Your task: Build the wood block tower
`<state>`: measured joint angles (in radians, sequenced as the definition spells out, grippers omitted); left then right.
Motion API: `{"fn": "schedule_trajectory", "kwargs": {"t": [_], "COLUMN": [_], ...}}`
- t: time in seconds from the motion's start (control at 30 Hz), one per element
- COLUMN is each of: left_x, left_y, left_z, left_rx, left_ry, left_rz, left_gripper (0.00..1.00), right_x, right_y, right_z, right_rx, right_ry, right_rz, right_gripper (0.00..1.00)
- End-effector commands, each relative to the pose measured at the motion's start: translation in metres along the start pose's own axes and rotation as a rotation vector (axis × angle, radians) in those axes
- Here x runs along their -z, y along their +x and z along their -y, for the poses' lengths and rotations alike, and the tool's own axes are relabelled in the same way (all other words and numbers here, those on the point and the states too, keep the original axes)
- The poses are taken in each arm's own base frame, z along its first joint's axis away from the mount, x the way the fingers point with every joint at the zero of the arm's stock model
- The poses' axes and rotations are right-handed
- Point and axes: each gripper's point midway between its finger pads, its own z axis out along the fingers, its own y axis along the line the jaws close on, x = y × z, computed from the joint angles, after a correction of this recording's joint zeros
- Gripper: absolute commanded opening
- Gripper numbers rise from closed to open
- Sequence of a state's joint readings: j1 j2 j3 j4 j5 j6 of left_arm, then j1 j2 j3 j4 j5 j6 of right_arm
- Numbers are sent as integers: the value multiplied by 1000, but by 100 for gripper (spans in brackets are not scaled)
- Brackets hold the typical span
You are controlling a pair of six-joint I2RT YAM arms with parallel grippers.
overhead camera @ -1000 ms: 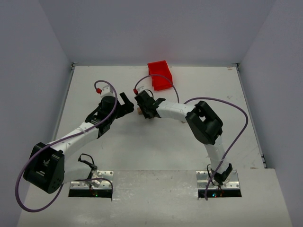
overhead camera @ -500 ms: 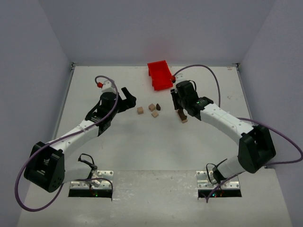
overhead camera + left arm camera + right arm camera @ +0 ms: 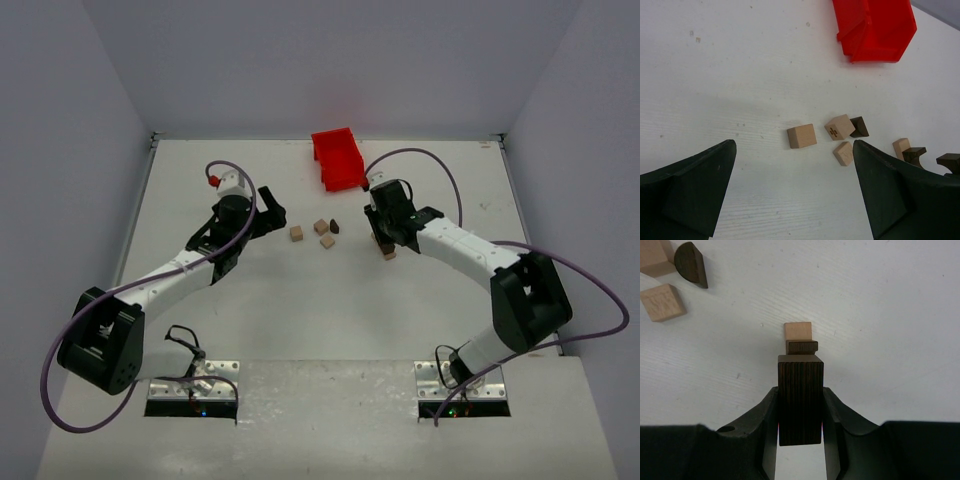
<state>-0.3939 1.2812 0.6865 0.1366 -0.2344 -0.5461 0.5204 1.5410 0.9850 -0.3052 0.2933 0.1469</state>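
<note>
The wood block tower point(image 3: 388, 251) is a pale tan block point(image 3: 798, 330) with a small dark brown block point(image 3: 801, 346) on top. It also shows at the right edge of the left wrist view point(image 3: 902, 146). My right gripper point(image 3: 800, 401) is shut on a tall dark brown block point(image 3: 800, 390) and holds it just above and on the near side of the tower. In the top view that gripper point(image 3: 381, 228) is just behind the tower. My left gripper point(image 3: 793, 172) is open and empty, near the loose blocks; in the top view the left gripper point(image 3: 272, 214) is left of them.
Loose blocks lie between the arms: a tan cube point(image 3: 801, 136), a marked tan cube point(image 3: 839, 127), a small tan block point(image 3: 843, 153) and a dark half-round piece point(image 3: 858, 127). The red bin point(image 3: 338, 158) stands at the back, behind them.
My right gripper has swung from the loose blocks at the centre over to the tower on the right, holding the dark block. My left gripper has shifted only slightly.
</note>
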Motion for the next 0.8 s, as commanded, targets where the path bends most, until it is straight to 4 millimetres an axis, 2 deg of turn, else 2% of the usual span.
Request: {"fn": "schedule_trajectory", "kwargs": {"t": [0.0, 0.23, 0.77], "left_x": [3, 6, 5], "left_y": [-21, -25, -24], "left_z": [7, -1, -2], "left_rx": [8, 11, 17], "left_ry": [8, -21, -21], "left_rz": [73, 102, 102], "left_gripper": [100, 100, 100], "right_x": [0, -10, -22], "right_y": [-24, -19, -10], "right_z": [15, 14, 8], "right_rx": [-29, -36, -57], "right_ry": [76, 58, 8], "right_rz": [43, 13, -16], "right_gripper": [30, 30, 33]}}
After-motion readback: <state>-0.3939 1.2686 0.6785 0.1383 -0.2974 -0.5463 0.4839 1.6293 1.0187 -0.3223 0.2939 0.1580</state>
